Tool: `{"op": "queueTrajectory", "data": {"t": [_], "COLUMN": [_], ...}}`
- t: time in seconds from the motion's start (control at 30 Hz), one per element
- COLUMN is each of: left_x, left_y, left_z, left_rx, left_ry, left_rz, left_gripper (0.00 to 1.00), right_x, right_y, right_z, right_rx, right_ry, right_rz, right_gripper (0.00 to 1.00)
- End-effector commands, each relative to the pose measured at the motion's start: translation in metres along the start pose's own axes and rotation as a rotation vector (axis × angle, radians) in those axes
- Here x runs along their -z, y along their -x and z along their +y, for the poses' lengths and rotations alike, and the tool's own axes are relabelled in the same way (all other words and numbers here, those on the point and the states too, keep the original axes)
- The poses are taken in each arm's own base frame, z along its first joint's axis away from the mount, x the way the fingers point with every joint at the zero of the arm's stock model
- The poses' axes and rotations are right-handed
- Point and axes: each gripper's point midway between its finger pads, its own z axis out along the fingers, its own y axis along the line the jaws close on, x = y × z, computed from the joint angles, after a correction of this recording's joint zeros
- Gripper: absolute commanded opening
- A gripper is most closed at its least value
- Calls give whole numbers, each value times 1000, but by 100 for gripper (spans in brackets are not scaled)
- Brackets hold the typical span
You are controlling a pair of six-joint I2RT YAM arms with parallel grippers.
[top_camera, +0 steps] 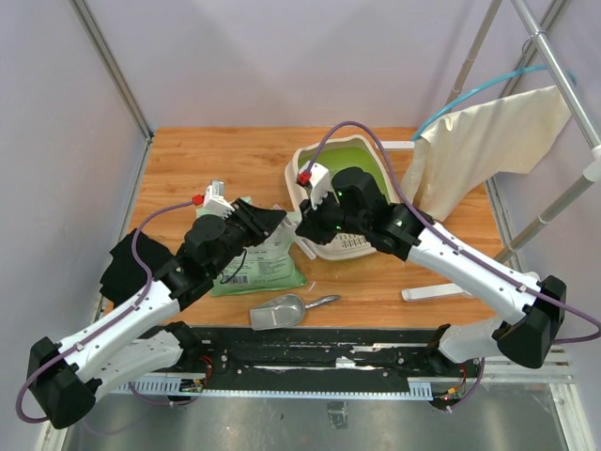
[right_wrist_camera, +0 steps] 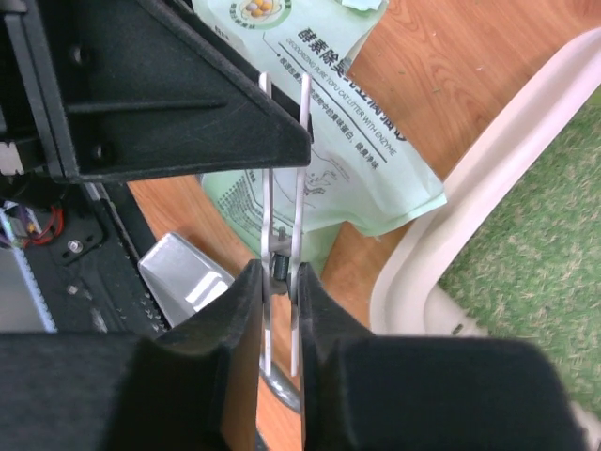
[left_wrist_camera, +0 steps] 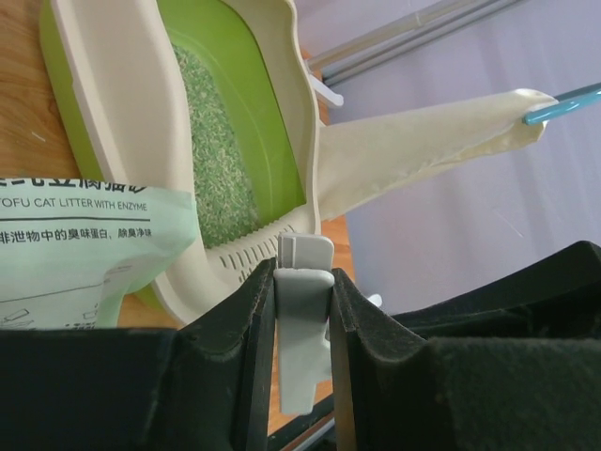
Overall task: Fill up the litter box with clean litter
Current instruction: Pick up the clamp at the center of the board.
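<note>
The cream litter box with its green inside stands at the table's back middle. Clean litter covers its floor. The light green litter bag lies flat to its left. Between bag and box, my two grippers meet above the table. My left gripper is slightly open around a white plastic bag clip. My right gripper is shut on the same clip at its spring end.
A silver metal scoop lies near the front edge, below the grippers. A white strip lies at the front right. A cream cloth hangs from a rack at the right. A black cloth sits at the left edge.
</note>
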Motion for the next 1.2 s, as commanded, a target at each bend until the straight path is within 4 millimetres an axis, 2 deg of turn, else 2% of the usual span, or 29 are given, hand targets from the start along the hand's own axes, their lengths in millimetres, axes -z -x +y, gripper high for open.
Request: {"op": "queueTrajectory", "data": {"t": [0.0, 0.03, 0.1, 0.13, 0.33, 0.47, 0.6, 0.73, 0.87, 0.97, 1.07, 1.17], "left_x": [0, 0, 1, 4, 34, 42, 35, 26, 27, 29, 28, 26], "left_y": [11, 10, 11, 14, 47, 65, 71, 49, 38, 44, 52, 46], "left_z": [-14, -12, -4, 3, 60, 77, 90, 99, 99, 99, 113, 125], "left_rx": [1, -10, -60, -101, -547, -789, -976, -1128, -1204, -1280, -1327, -1337], "left_ry": [-29, -26, 9, 39, 298, 309, 280, 149, 17, -34, -21, -52], "left_rz": [-42, -39, -43, -51, -69, 52, 195, 375, 467, 478, 486, 567], "left_gripper": [17, 34, 82, 97, 100, 100, 100, 100, 100, 100, 100, 100], "right_x": [6, 7, 8, 9, 10, 15, 25, 31, 36, 38, 38, 37], "right_y": [16, 16, 16, 15, 1, 2, 9, 13, 14, 14, 15, 15], "right_z": [-3, -3, -12, -19, -57, -75, -83, -80, -73, -68, -52, -38], "right_rx": [7, 12, 21, 25, 39, 32, 47, 65, 81, 90, 136, 180], "right_ry": [-10, -11, -55, -78, -142, -152, -158, -143, -112, -90, 7, 93], "right_rz": [-40, -44, -46, -42, 30, 23, -2, -19, -28, -34, -44, -58], "right_gripper": [2, 1, 1, 1, 1, 1, 1, 1, 1, 1, 1, 1]}}
